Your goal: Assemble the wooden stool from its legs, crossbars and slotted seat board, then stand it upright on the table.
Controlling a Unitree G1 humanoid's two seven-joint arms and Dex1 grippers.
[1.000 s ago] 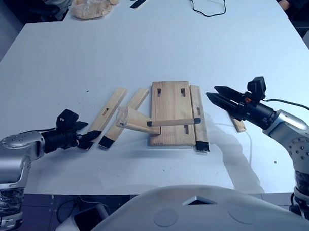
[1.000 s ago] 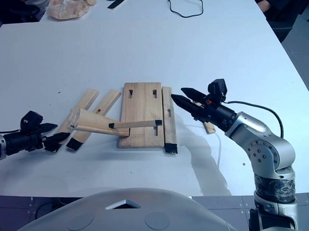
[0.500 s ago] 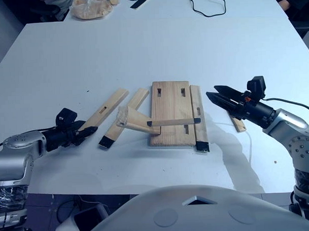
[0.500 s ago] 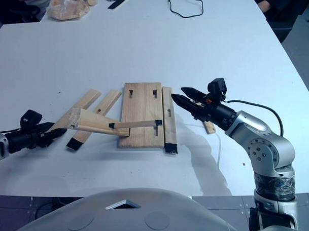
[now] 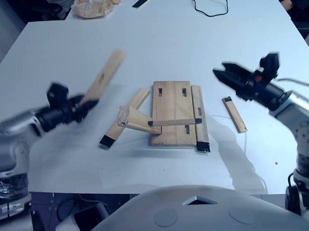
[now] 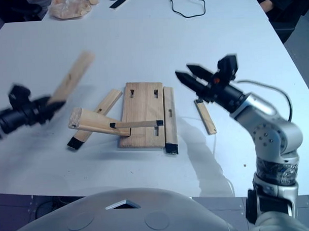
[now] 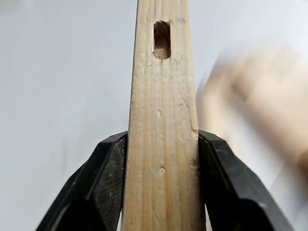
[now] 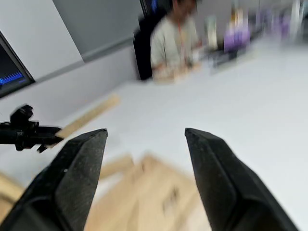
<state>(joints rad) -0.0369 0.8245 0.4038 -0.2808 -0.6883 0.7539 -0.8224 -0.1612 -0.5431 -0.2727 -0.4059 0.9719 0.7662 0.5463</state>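
Note:
The slotted seat board (image 5: 169, 107) lies flat mid-table. One leg (image 5: 197, 114) rests along its right edge and another leg (image 5: 125, 117) lies to its left. A third leg (image 5: 136, 120) with a crossbar (image 5: 174, 122) stuck in it stands in the board's front-left slot, leaning out to the left. A short crossbar (image 5: 234, 113) lies on the table to the right. My left gripper (image 5: 86, 103) is shut on a slotted leg (image 5: 105, 75) and holds it tilted in the air; the wrist view shows this leg (image 7: 163, 96) clamped between the fingers (image 7: 108, 178). My right gripper (image 5: 221, 70) hovers open above the board's right side.
A bag (image 5: 92, 6) sits at the table's far left corner and a black cable (image 5: 209, 7) lies at the far edge. The white table (image 5: 157, 49) has free room behind the board and along the front edge.
My left gripper closed on the leftmost leg and lifted it off the table. My right gripper rose, which uncovered the short crossbar.

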